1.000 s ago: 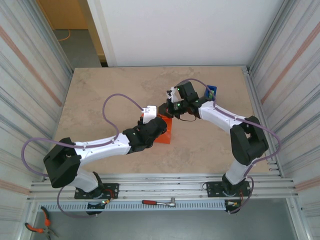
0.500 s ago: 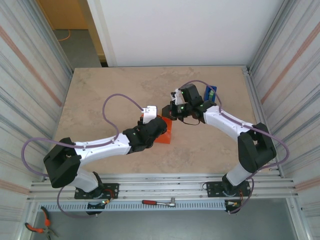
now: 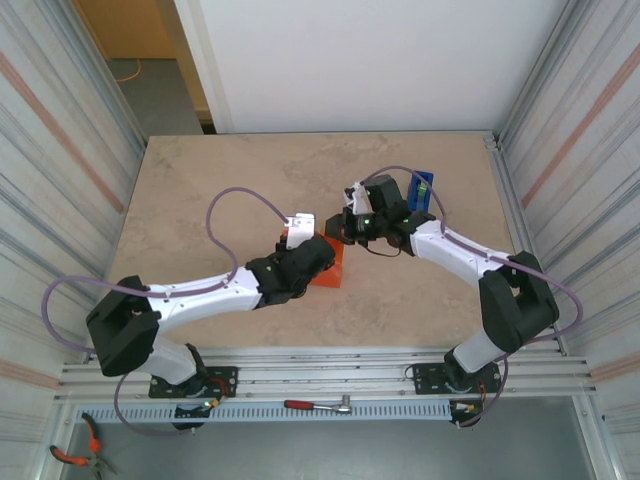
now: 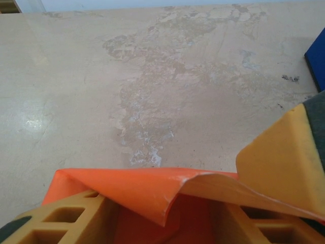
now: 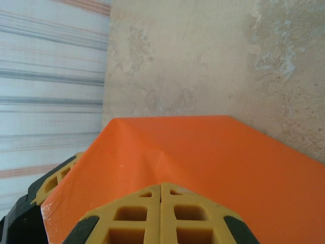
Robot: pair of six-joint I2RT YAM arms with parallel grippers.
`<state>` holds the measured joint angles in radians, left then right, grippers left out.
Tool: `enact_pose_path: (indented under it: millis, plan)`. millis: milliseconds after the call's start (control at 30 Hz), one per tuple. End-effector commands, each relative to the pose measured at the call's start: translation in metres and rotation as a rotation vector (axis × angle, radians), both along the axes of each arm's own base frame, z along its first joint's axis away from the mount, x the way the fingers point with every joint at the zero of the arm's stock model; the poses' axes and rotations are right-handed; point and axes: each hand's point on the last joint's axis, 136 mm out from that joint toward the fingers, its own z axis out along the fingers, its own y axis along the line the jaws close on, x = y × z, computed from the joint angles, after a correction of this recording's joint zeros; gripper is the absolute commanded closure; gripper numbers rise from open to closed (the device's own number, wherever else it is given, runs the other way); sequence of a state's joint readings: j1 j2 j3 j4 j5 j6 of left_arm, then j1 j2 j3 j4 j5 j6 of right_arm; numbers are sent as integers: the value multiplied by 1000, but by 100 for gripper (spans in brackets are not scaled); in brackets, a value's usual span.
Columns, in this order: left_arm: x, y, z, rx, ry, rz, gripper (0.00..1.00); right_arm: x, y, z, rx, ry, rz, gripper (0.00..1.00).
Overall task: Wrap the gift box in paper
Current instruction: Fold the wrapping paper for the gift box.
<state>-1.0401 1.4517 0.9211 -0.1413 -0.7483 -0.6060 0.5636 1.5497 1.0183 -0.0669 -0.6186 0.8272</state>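
Observation:
The orange paper (image 3: 328, 272) lies folded over the gift box at the table's middle; the box itself is hidden under it. My left gripper (image 3: 316, 252) reaches in from the near left. In the left wrist view its yellow fingers (image 4: 66, 218) stand on both sides of the paper-covered box (image 4: 137, 188), with my left gripper (image 4: 160, 226) about half open. A loose flap with a pale underside (image 4: 244, 190) rises toward the right gripper's finger (image 4: 284, 157). My right gripper (image 3: 339, 232) is shut, its tips (image 5: 161, 189) pinching the paper (image 5: 203, 152) at a crease.
A blue tape dispenser (image 3: 422, 188) stands behind the right arm, its corner at the right edge (image 4: 317, 63) of the left wrist view. Corrugated walls flank the table. A ratchet (image 3: 318, 405) and pliers (image 3: 75, 452) lie below the table's front rail.
The right gripper has shifted slightly right and nearer, staying shut, and its elbow has swung outward. The left arm has held still.

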Motion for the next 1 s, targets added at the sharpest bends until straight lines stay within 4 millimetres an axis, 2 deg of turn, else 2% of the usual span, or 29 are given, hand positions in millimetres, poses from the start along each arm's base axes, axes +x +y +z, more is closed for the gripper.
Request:
enact_pose_path:
  millis: [0, 100, 200, 333, 433, 567, 767, 867, 967]
  plan:
    - [-39, -4, -50, 32, 262, -132, 48, -43, -12, -60, -141, 198, 27, 100]
    - [-32, -9, -22, -73, 264, -191, 47, -44, -15, -64, -150, 198, 20, 100]
    - [-25, -13, 19, -203, 235, -264, 45, -45, -17, -67, -156, 198, 14, 100]
    - [-15, -6, 70, -364, 192, -324, 44, -46, -18, -68, -159, 195, 9, 100]
    - [-5, 5, 95, -461, 168, -325, 44, -47, -20, -70, -162, 194, 3, 100]
    - [11, 21, 103, -524, 172, -304, 43, -47, -21, -71, -165, 193, 0, 100]
    - [40, 35, 81, -516, 248, -295, 44, -48, -20, -72, -162, 194, 1, 100]
    - [56, 33, 71, -503, 307, -319, 52, -48, -20, -73, -165, 194, -1, 100]
    - [69, 22, 61, -464, 379, -376, 63, -47, -20, -73, -165, 192, -3, 100]
